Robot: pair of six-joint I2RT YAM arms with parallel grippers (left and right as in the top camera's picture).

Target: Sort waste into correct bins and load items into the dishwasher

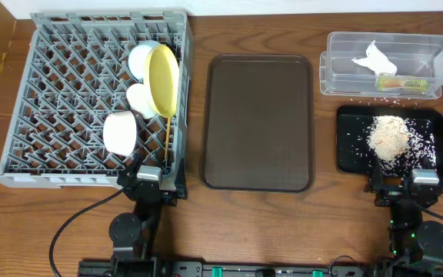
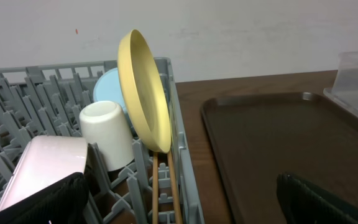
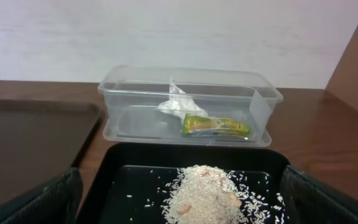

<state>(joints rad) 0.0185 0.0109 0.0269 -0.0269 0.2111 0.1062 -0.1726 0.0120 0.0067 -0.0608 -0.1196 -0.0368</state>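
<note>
In the grey dish rack (image 1: 68, 92) a pale yellow plate (image 1: 164, 79) stands on edge. Beside it are a light blue bowl (image 1: 144, 58), a white cup (image 1: 141, 98) and a white bowl (image 1: 120, 132). Wooden chopsticks (image 1: 166, 142) lie along the rack's right side. My left gripper (image 1: 151, 178) sits at the rack's near right corner, open, its fingers wide on either side of the chopsticks (image 2: 163, 186). The clear tub (image 1: 387, 63) holds the napkin (image 1: 373, 56) and the yellow-green wrapper (image 1: 401, 81). Rice (image 1: 389, 137) is piled in the black tray (image 1: 352, 154). My right gripper (image 1: 406, 181) is open at that tray's near edge.
A brown serving tray (image 1: 258, 121) lies between the rack and the bins, with nothing on it. A few loose rice grains (image 1: 375, 101) are scattered between the tub and the black tray. The table's right edge runs just past the tub.
</note>
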